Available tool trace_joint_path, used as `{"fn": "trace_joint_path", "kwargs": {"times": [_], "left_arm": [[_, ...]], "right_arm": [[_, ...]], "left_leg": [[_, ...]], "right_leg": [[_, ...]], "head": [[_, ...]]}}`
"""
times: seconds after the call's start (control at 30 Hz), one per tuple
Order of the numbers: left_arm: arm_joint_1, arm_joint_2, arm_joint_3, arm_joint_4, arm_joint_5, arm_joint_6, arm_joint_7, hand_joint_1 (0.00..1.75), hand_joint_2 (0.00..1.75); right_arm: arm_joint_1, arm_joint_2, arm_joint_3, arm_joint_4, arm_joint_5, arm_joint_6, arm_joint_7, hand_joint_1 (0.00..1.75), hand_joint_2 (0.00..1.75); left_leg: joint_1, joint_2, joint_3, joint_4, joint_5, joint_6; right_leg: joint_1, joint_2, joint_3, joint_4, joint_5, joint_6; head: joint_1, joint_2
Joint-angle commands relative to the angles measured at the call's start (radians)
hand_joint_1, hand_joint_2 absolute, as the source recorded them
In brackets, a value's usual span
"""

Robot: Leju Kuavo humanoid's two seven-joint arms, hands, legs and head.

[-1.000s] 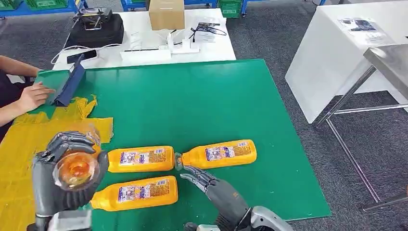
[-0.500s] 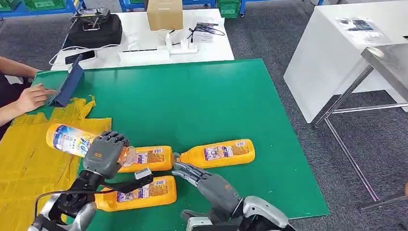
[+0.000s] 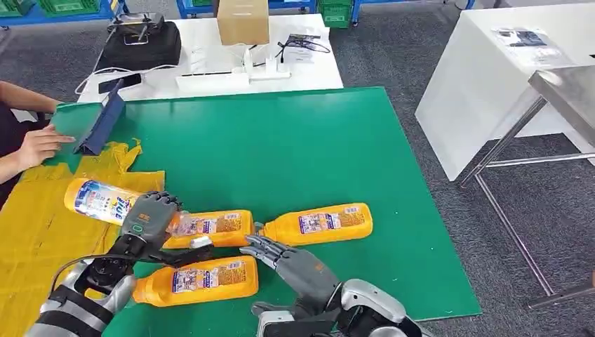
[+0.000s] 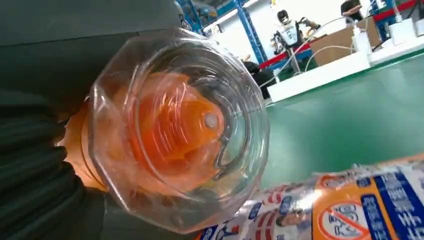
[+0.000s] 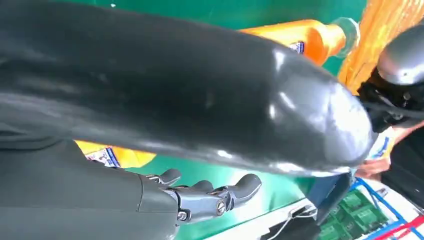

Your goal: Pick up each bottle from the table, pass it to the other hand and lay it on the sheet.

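Observation:
My left hand (image 3: 149,217) grips a bottle (image 3: 98,200) with a blue and white label, tilted low over the edge of the yellow sheet (image 3: 35,232). The left wrist view looks straight at the clear round end of this bottle (image 4: 175,130), orange inside. Three orange bottles lie on the green mat (image 3: 295,147): one beside my left hand (image 3: 214,226), one to its right (image 3: 319,223), one nearer me (image 3: 200,279). My right hand (image 3: 284,256) hovers between them, fingers (image 5: 210,196) spread and holding nothing. An orange bottle (image 5: 300,37) lies beyond it.
A person's hand (image 3: 38,144) rests at the mat's far left by a blue tablet case (image 3: 104,121). A white table (image 3: 210,70) behind holds a cardboard box (image 3: 242,20), a black bag (image 3: 140,43) and cables. A white counter (image 3: 491,77) and a metal table (image 3: 568,91) stand to the right.
My left hand has come down and turned the bottle from end-on to lying sideways over the sheet's edge. My right hand has moved slightly to the left, still holding nothing.

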Motion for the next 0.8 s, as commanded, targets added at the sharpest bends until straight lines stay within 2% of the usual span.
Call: {"fn": "trace_joint_path", "kwargs": {"times": [0.03,0.2,0.33,0.53,0.8], "left_arm": [[0.028,-0.063,0.091,0.038,0.142,0.01,-0.027,0.0,0.0],[0.047,-0.077,0.119,0.01,0.217,-0.019,-0.052,0.0,0.0],[0.069,-0.107,0.182,-0.022,0.375,-0.087,-0.08,0.0,0.0],[0.106,-0.108,0.24,-0.077,0.515,-0.129,-0.082,0.0,0.0],[0.108,-0.105,0.241,-0.08,0.516,-0.129,-0.082,0.0,0.0]], "right_arm": [[0.016,0.018,0.01,0.068,0.027,-0.002,0.007,0.0,0.0],[0.027,0.011,0.005,0.064,0.033,0.0,0.005,0.0,0.0],[0.033,0.007,0.0,0.067,0.037,0.006,0.004,0.0,0.0],[0.039,-0.013,0.001,0.059,0.037,0.013,-0.006,0.0,0.0],[0.04,-0.015,0.0,0.058,0.037,0.013,-0.007,0.0,0.0]], "left_leg": [[0.0,0.002,0.001,-0.001,0.0,0.0],[0.001,0.002,0.002,0.0,0.0,0.0],[0.0,0.001,0.0,0.0,0.0,0.001],[0.0,0.003,0.001,0.0,-0.001,0.0],[0.0,0.001,0.001,0.0,0.0,0.0]], "right_leg": [[0.001,0.001,0.0,-0.001,0.001,-0.002],[0.001,0.0,-0.001,-0.001,0.0,-0.002],[0.0,0.0,0.0,-0.001,0.0,-0.002],[0.0,0.001,0.0,-0.001,0.0,-0.003],[0.0,0.0,-0.002,-0.001,0.0,-0.001]], "head": [[0.0,0.0],[0.0,0.0],[0.0,0.0],[0.0,0.0],[0.0,0.0]]}}
